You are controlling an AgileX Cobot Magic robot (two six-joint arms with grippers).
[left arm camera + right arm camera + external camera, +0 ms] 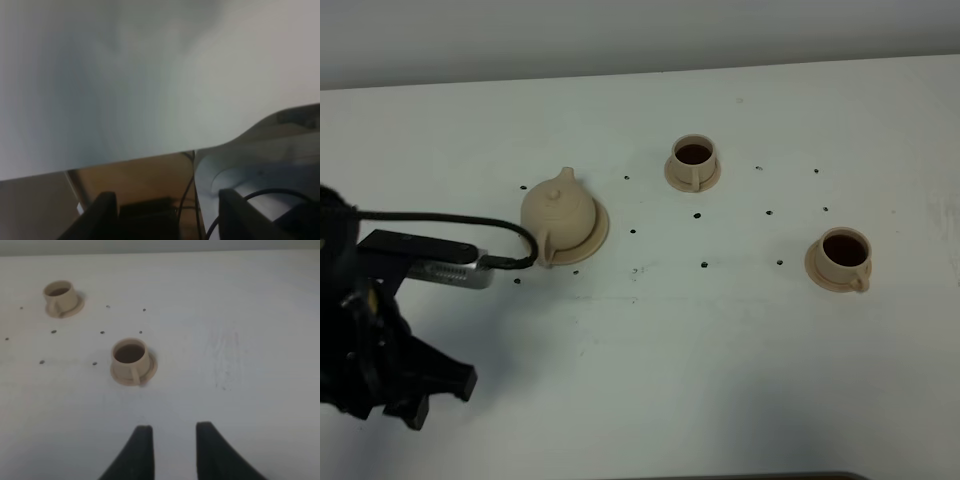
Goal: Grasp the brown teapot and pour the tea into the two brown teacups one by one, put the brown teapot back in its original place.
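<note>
While on its saucer: brown teapot (558, 211) upright at table (650, 340) left-centre, lid on, spout angled to the far side, loop handle turned toward the near edge.
Bearing from jaws: teapot well apart from left gripper (415, 392), up-table and toward the middle; handle on the side facing that arm.
Nearer arm: left by a clear margin; right gripper (172, 452) absent from the high view, facing the cups only.
Left jaws: spread wide, empty, hanging off the table's near-left corner in the wrist view (162, 215).
Right jaws: drawn close with a narrow gap showing, nothing between them.
Teacups: far teacup (693, 160) and near-right teacup (844, 255), each on a saucer, both dark with tea (845, 249).
Look of teapot: squat, rounded, matte light tan, knobbed lid.
Stage, as judged: pouring done, pot back on its saucer, little left.
</note>
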